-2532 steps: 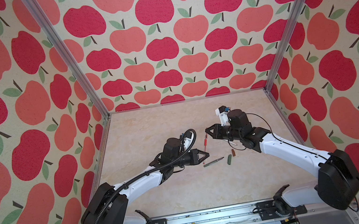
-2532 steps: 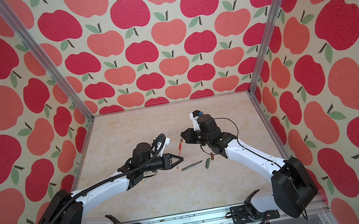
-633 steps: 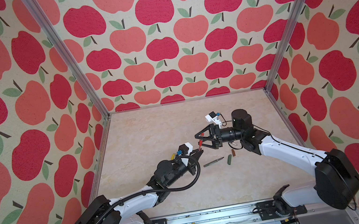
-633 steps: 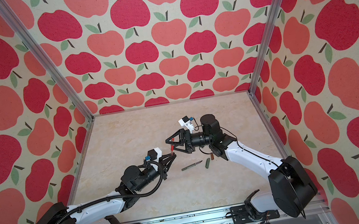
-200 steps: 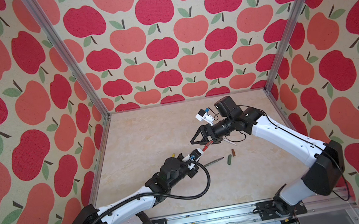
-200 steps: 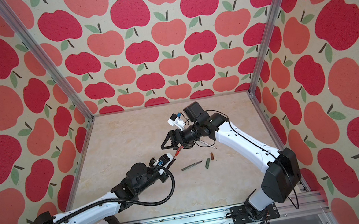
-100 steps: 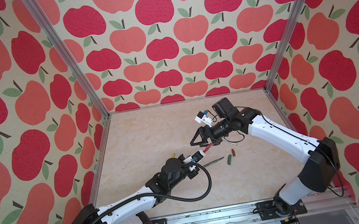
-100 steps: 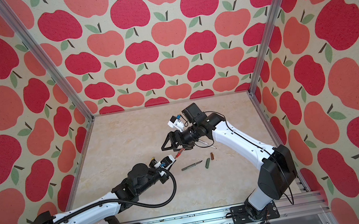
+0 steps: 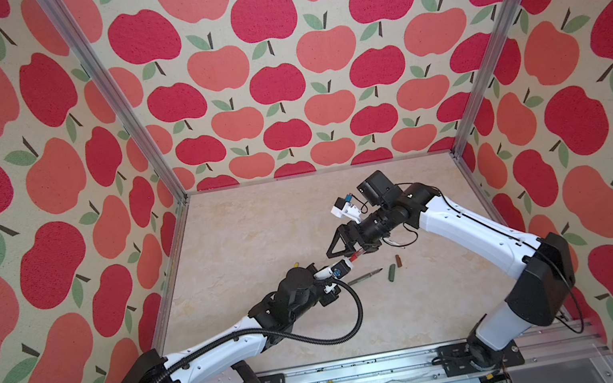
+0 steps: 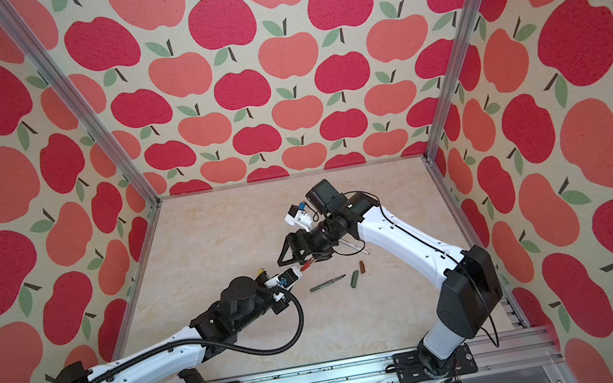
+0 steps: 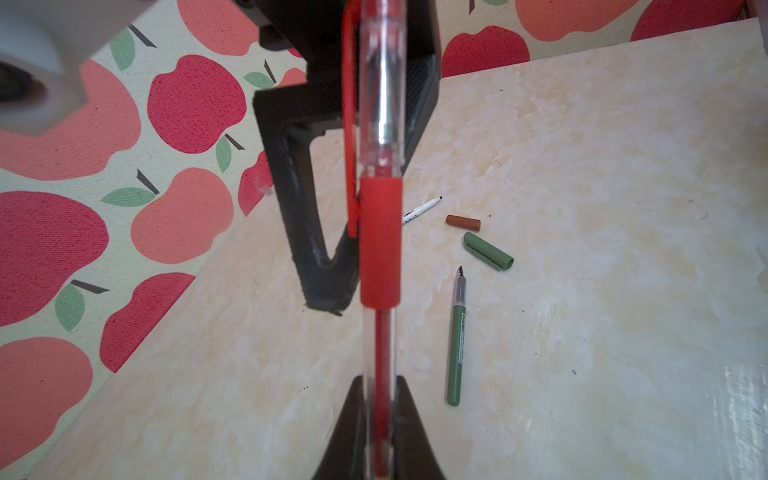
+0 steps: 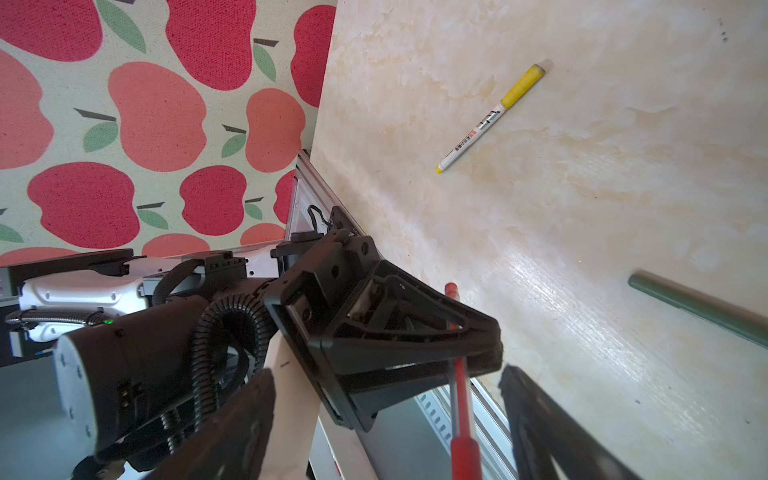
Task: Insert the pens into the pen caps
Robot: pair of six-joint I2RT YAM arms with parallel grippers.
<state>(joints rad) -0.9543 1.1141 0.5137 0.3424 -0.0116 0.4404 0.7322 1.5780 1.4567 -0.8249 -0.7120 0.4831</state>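
Left gripper [image 11: 380,388] clamped on slim red-barrelled pen [image 11: 380,241], held above marbled beige tabletop [image 11: 602,187], mid-scene. Clear cap with red clip [image 11: 382,104] sits on pen's right end, seemingly fully seated. Right gripper [image 10: 299,262]: jaws spread wide either side of cap. Dark green pen [image 11: 456,345] lies just right.

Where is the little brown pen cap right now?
In both top views the brown cap lies on the table, right of the middle, close beside the green cap and a little farther back; the green pen lies to their left.
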